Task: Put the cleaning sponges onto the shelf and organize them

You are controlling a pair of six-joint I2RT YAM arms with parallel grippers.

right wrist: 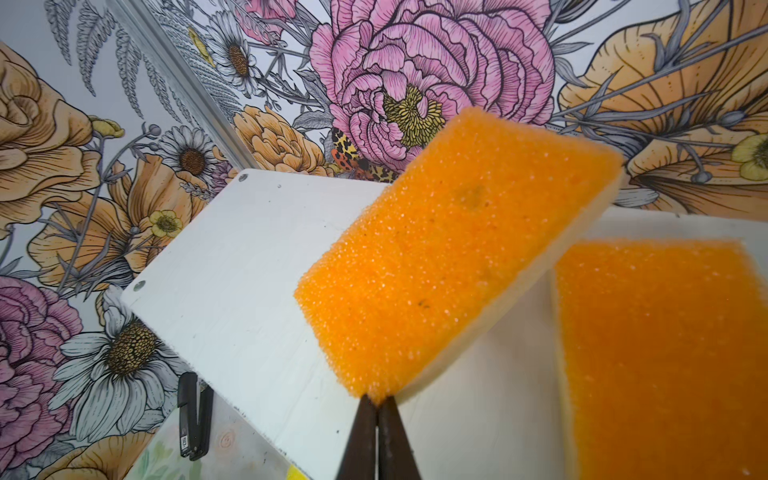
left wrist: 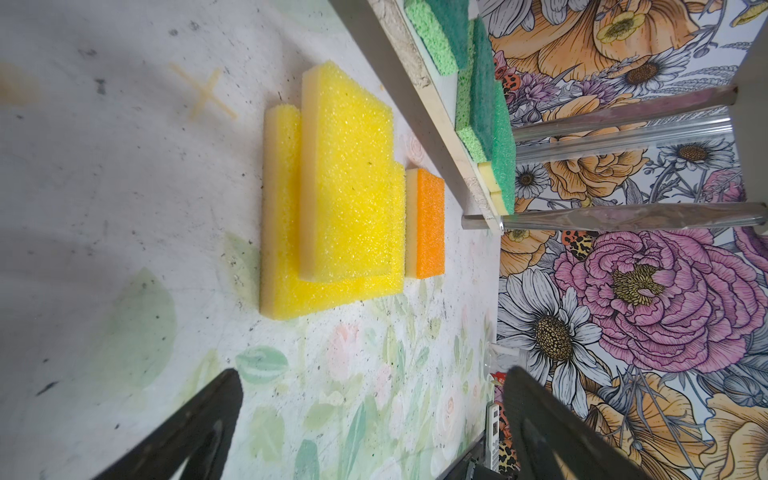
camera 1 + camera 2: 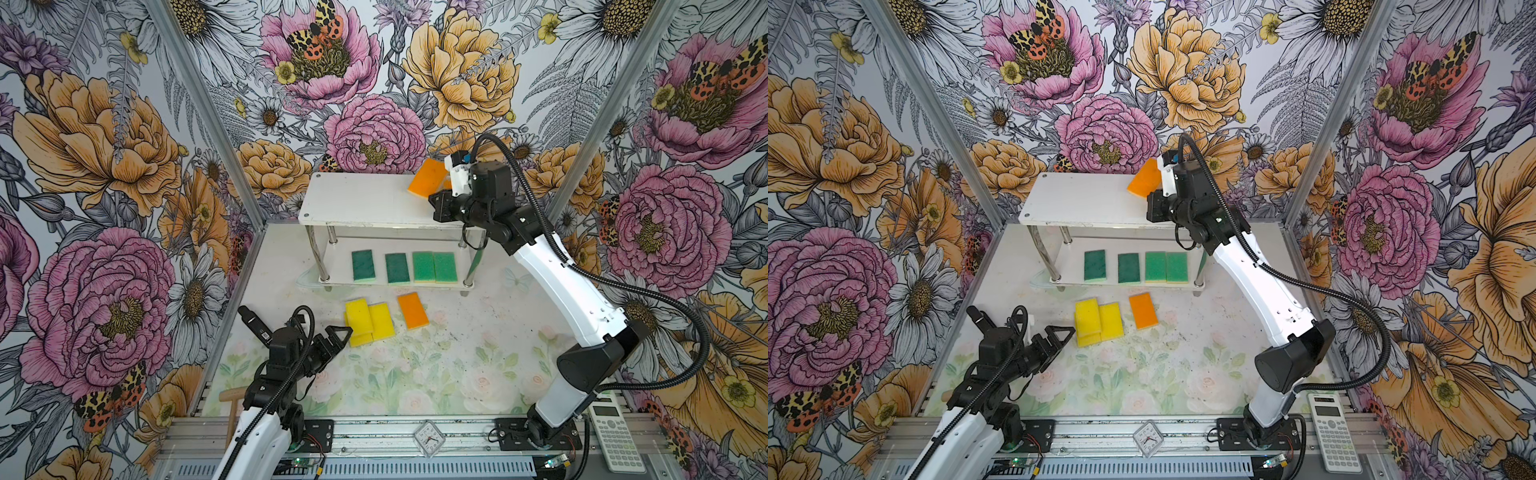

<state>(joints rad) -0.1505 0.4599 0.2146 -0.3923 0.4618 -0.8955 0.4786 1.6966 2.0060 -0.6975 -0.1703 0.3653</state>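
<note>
Orange rectangular foam sponge (image 3: 427,179), upper centre in a top view, only corner-pinched by closed right gripper (image 1: 377,405), may slip out; left gripper (image 2: 374,374) spread wide, empty.

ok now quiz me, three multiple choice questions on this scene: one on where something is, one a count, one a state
1. On the white two-tier chrome-legged shelf, where do the flat green rectangular sponges lie?
A. top board
B. lower board
C. beside it, on the table

2. How many flat orange sponges lie on the floral table mat?
A. three
B. none
C. one

3. The right gripper is
A. shut on an orange sponge
B. open and empty
C. shut on a yellow sponge

Answers:
1 B, all four sit under the top board in both top views.
2 C, a single one lies beside the yellow sponges.
3 A, its jaws pinch the tilted sponge in the right wrist view.
</note>
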